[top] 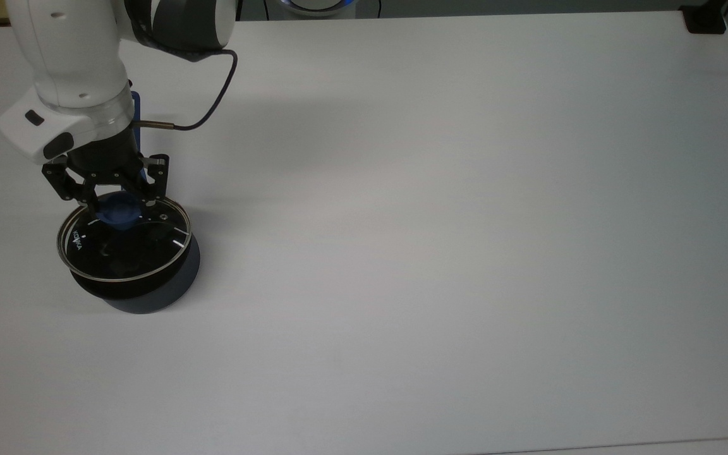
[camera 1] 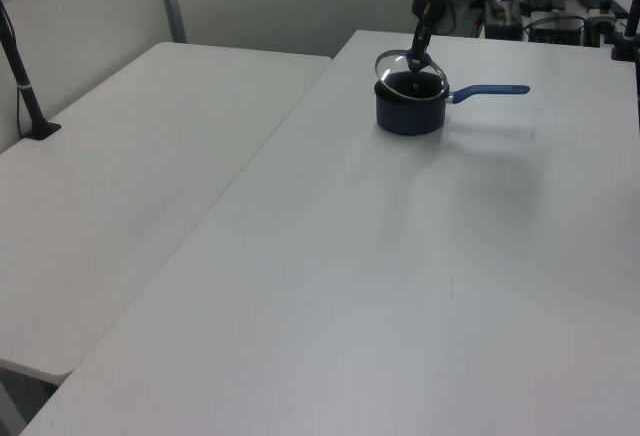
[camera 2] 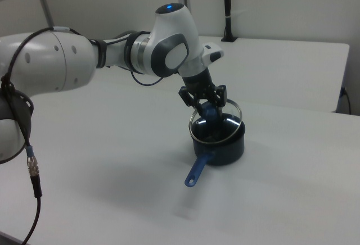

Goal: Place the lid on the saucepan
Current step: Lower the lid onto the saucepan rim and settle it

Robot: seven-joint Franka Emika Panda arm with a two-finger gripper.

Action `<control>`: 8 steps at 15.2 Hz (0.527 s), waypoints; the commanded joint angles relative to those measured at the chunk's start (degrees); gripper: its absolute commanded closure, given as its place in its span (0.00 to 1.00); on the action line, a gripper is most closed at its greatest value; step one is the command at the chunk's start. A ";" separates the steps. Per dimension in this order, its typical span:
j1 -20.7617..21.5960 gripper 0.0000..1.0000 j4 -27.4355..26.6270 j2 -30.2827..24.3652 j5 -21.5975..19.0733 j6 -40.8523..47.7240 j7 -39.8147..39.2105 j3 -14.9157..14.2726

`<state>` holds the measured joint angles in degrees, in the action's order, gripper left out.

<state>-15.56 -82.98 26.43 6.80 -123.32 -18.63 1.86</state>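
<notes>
At the left of the top view, the claw (top: 119, 203) is clenched on the blue knob of the lid (top: 125, 241), which hangs tilted directly over the saucepan (top: 149, 292) on the table (top: 440, 227), seemingly not yet seated flat on its rim.

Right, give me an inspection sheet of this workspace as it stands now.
Surface: white table, bare apart from the pan.
Job's things: lid over the saucepan, tilted in the right view, not seated flat; blue handle points to the left view's right.
Clutter: nothing seen.
Grippers: gripper shut on the lid's blue knob.
Cables: black cable loops from the wrist.
Surroundings: second white table alongside; black post on it; equipment behind.
</notes>
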 commanded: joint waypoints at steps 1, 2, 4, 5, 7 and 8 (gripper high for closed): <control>0.53 0.46 1.33 1.08 0.06 -0.87 0.97 -0.54; 0.53 0.44 1.33 1.26 0.06 -0.96 0.97 -0.54; 0.45 0.44 1.24 1.26 0.06 -2.88 1.05 -0.54; 0.36 0.44 1.24 1.43 0.06 -2.89 0.97 -0.54; 0.44 0.44 1.24 2.13 0.06 -2.98 0.97 -0.54; 0.45 0.44 1.24 2.22 0.06 -2.98 0.97 -0.54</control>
<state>-15.62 -82.78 27.80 6.80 -125.17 -18.61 1.85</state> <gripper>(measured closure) 0.401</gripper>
